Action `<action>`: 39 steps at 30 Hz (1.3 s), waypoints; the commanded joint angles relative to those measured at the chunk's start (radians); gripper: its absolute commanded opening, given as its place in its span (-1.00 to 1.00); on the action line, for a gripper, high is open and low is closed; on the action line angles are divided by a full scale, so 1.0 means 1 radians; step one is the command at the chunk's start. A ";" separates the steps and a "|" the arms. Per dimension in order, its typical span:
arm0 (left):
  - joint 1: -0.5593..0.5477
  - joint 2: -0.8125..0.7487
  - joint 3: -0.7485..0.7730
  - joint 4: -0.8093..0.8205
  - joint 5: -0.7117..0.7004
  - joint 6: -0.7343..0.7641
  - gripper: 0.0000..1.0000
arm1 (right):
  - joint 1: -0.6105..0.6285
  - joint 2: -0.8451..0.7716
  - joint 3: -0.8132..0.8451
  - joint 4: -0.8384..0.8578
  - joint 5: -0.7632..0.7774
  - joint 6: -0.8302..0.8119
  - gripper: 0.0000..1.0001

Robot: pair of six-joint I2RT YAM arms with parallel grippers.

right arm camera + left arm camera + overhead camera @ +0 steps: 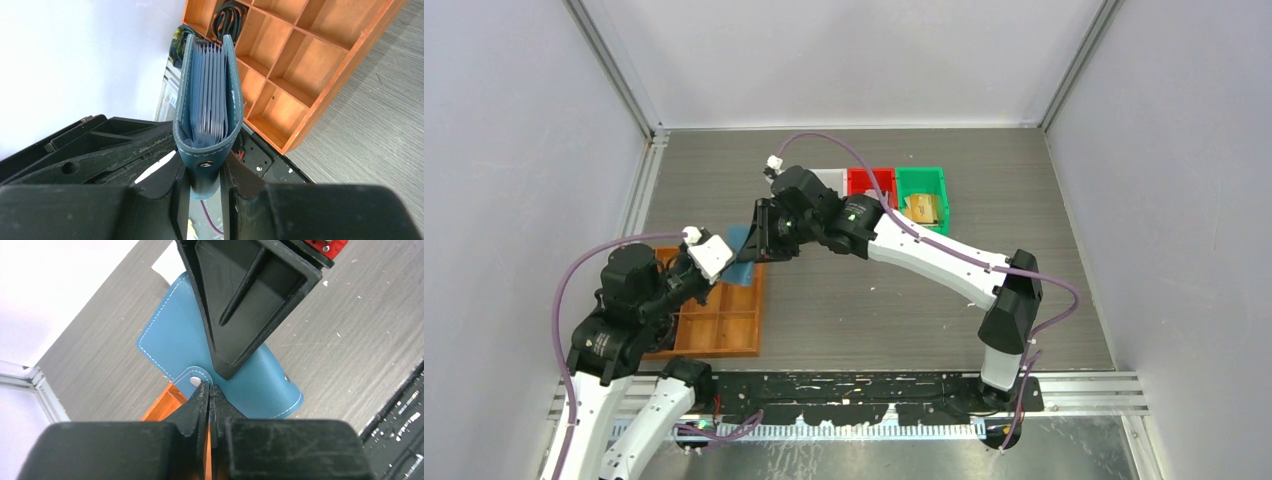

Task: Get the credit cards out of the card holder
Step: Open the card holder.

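R end effector (pixel 204 175): clamped on card holder (pixel 170 335), off counter (pixel 874 300).
L end effector (pixel 209 392): closed, tips at snap tab (pixel 194 380).

White arms (pixel 924 255) with black joints (pixel 1009 310) trail purple cables (pixel 574 270).

Overhead; wrist close-ups of card holder (pixel 170 342)

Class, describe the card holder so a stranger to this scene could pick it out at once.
On the grey table, find the brown wooden tray at the near left. By its far right corner, the right pincer grips the card holder: a small teal-blue folding wallet with a snap tab, the only blue thing.
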 commanded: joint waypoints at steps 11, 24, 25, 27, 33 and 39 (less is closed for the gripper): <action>-0.008 0.002 -0.061 0.255 -0.241 -0.074 -1.00 | -0.007 -0.119 -0.114 0.351 -0.181 0.111 -0.99; -0.008 0.070 0.015 0.249 -0.511 -0.340 -1.00 | -0.035 -0.239 -0.333 0.500 -0.174 0.117 -0.99; -0.008 0.075 0.031 0.218 -0.466 -0.351 -1.00 | -0.039 -0.245 -0.344 0.503 -0.173 0.118 -0.99; -0.008 0.073 0.056 0.140 -0.256 -0.317 -1.00 | -0.053 -0.261 -0.360 0.501 -0.171 0.120 -0.99; -0.008 0.000 0.078 0.049 0.095 -0.161 0.20 | -0.091 -0.294 -0.331 0.361 -0.117 0.061 -0.99; -0.008 0.045 0.139 -0.060 0.187 -0.039 0.32 | -0.088 -0.273 -0.272 0.256 -0.074 0.009 -0.99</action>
